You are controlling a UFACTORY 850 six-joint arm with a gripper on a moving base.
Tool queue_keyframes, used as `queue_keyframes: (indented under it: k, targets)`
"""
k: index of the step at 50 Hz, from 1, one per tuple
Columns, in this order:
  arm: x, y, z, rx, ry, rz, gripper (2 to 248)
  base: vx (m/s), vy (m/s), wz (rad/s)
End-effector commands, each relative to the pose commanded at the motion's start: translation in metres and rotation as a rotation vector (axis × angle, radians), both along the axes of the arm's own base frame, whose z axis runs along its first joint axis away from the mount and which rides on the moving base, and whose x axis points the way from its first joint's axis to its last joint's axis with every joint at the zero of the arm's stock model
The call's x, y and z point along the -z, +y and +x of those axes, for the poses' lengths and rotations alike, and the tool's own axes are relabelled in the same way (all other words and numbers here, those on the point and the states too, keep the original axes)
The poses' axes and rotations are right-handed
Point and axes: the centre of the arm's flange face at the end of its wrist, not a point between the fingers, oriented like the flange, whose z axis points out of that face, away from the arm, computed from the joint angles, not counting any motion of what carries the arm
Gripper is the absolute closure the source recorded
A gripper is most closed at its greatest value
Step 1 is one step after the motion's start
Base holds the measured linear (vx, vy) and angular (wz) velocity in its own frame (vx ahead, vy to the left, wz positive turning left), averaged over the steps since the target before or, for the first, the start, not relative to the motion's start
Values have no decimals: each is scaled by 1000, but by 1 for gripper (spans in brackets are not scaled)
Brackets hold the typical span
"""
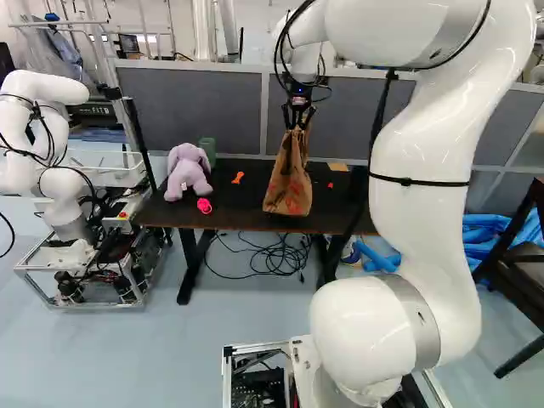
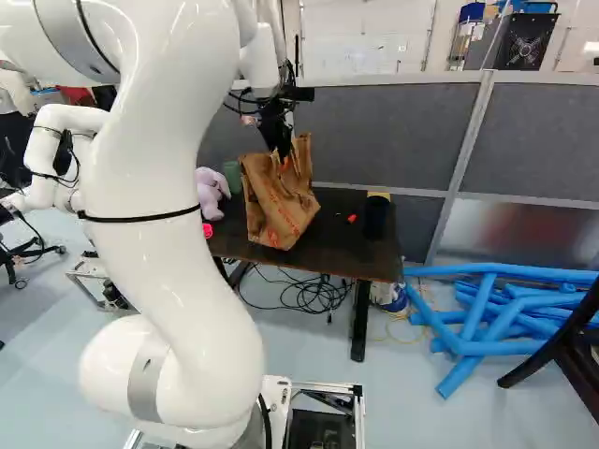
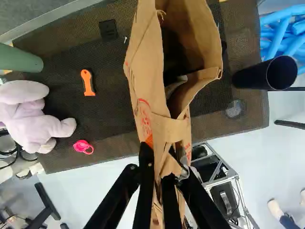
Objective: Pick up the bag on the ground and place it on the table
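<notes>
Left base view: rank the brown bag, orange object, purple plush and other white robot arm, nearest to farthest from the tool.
1. Brown bag, held in the tool.
2. Orange object, just left of the bag.
3. Purple plush, farther left.
4. Another robot, past the table's left end.

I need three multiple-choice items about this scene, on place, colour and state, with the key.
1. What lies nearest the pink ring-shaped object?
A) black cylinder
B) lilac plush toy
C) chair

2. Colour of the piled long tubes?
A) green
B) red
C) blue

3. The brown paper bag is:
A) gripped by the black two-fingered tool
B) on the floor
C) inside a box

1 B: the toy is right beside it; 2 C: blue in both base views; 3 A: its paper is between both fingers.
</notes>
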Motion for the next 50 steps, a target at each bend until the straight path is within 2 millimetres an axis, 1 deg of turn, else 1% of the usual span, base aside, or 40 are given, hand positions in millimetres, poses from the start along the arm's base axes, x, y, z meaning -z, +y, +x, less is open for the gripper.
queue_keyframes:
  k: [34, 50]
  targets:
    - [51, 17, 48, -27, 19, 0, 229, 0, 0, 0]
    - [73, 20, 58, -30, 45, -1, 229, 0, 0, 0]
